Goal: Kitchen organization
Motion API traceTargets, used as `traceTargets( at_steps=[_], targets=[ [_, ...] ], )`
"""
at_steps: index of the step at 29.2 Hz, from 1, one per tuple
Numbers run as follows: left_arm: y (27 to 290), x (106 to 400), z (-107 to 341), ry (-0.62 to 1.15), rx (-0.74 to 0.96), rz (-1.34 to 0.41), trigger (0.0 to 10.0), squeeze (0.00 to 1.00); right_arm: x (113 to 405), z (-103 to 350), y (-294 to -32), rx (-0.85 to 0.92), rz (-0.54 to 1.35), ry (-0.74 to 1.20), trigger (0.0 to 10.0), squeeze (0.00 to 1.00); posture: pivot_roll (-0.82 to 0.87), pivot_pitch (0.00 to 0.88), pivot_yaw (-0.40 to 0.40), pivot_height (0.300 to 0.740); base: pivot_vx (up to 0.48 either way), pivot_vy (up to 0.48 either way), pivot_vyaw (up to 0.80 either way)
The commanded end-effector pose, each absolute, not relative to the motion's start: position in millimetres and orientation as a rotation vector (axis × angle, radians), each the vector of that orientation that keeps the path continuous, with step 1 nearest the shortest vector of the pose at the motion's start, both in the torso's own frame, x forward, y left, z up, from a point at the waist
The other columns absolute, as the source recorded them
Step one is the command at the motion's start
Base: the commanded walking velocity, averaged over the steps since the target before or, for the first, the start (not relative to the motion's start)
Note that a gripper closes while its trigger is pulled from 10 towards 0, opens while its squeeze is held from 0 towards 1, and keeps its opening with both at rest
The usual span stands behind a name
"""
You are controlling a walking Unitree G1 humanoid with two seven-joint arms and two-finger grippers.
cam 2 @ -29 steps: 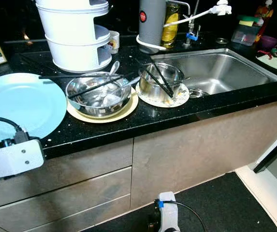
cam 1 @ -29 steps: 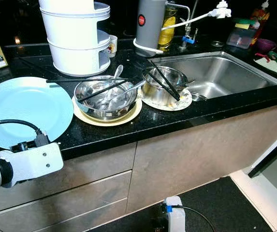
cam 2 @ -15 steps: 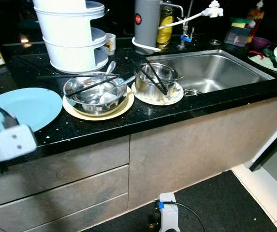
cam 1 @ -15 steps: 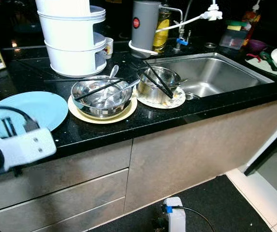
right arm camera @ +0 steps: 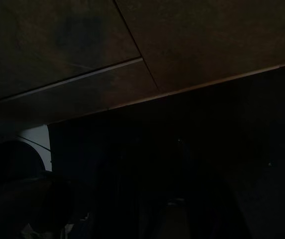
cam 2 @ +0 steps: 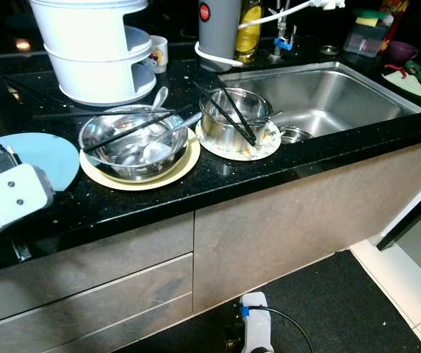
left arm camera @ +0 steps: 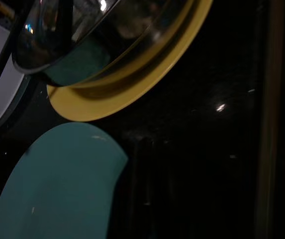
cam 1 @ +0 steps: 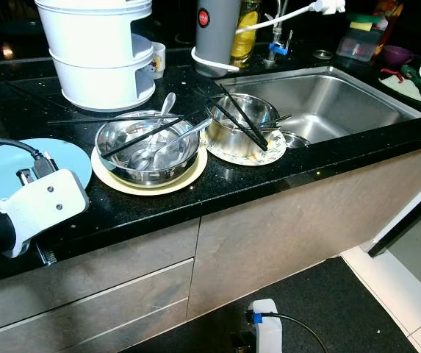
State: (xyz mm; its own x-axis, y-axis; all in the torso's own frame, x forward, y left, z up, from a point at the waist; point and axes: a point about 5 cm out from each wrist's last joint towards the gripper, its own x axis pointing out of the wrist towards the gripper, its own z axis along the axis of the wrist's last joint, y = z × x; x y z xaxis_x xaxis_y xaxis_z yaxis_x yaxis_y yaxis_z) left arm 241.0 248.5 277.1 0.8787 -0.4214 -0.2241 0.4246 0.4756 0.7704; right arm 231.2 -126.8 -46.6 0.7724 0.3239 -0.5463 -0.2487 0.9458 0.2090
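Nearest the camera, the left arm's white wrist housing [cam 1: 40,208] with its black cable hangs over the front edge of the glossy, speckled black worktop [cam 1: 217,184]; whether the left tool is spread or pressed together cannot be told. Its wrist camera looks across the dark stone at the matte pale-blue plate [left arm camera: 57,184] and the rim of the yellow plate [left arm camera: 127,89]. The right wrist view is very dark — brown cabinet fronts [right arm camera: 132,45], the dark floor mat and a patch of pale floor can be made out, and the right tool's state cannot be told.

Compared with a second ago, the left wrist covers more of the blue plate [cam 1: 4,165], and the whole scene has shifted with the camera.

On the worktop, a round steel bowl [cam 1: 146,147] sits on the yellow plate [cam 1: 148,181], holding spoons and crossed by black chopsticks [cam 1: 140,136]. Just beside it, a smaller steel pot [cam 1: 239,125] rests on a patterned plate [cam 1: 258,154], also with chopsticks. Farther back stand a white stacked steamer [cam 1: 96,51], a grey cylindrical kettle [cam 1: 216,33] and the brushed steel sink [cam 1: 335,103].
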Motion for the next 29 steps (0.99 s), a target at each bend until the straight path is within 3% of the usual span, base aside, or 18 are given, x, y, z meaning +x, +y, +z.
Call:
traceTargets(
  at_steps=[1,2,3,15,16,18,19,20,29],
  targets=[
    [257.1,240.6,281.8,0.029,0.984,-0.467,3.6,0.00,224.5,-51.3,-128.8,0.125,0.309,0.639,10.0,0.00,0.01,0.157,-0.072,0.740,0.000,0.000,0.00],
    [257.1,240.6,281.8,0.029,0.984,-0.467,3.6,0.00,224.5,-51.3,-128.8,0.125,0.309,0.639,10.0,0.00,0.01,0.157,-0.072,0.740,0.000,0.000,0.00],
    [259.6,240.9,283.8,0.033,0.984,-0.453,0.0,0.00,224.5,-51.4,-128.8,0.125,0.308,0.639,10.0,0.00,0.01,0.157,-0.072,0.740,0.000,0.000,0.00],
    [256.5,238.9,295.9,0.019,0.904,-0.482,0.0,0.00,223.9,-51.7,-128.6,0.127,0.309,0.640,10.0,0.00,0.01,0.161,-0.074,0.740,0.000,0.000,0.00],
    [257.2,236.0,299.5,0.045,0.909,-0.511,1.3,0.00,224.0,-51.5,-128.2,0.127,0.309,0.639,10.0,0.00,0.01,0.165,-0.076,0.740,0.000,0.000,0.00],
    [257.9,234.6,300.7,0.058,0.914,-0.523,1.3,0.00,224.0,-51.5,-128.1,0.128,0.309,0.639,10.0,0.00,0.01,0.165,-0.076,0.740,0.000,0.000,0.00],
    [260.3,233.2,303.3,0.065,0.931,-0.516,10.0,0.73,223.8,-51.6,-128.1,0.128,0.309,0.640,10.0,0.00,0.01,0.166,-0.076,0.740,0.000,0.000,0.00],
    [266.3,230.6,306.3,0.093,0.953,-0.508,10.0,1.00,223.3,-52.1,-128.2,0.128,0.310,0.643,10.0,0.00,0.01,0.166,-0.076,0.740,0.000,0.000,0.00],
    [261.5,222.7,304.9,0.153,0.889,-0.593,10.0,1.00,223.7,-52.0,-126.5,0.129,0.315,0.645,10.0,0.00,0.03,0.164,-0.081,0.740,0.000,0.000,0.00]
  ],
)
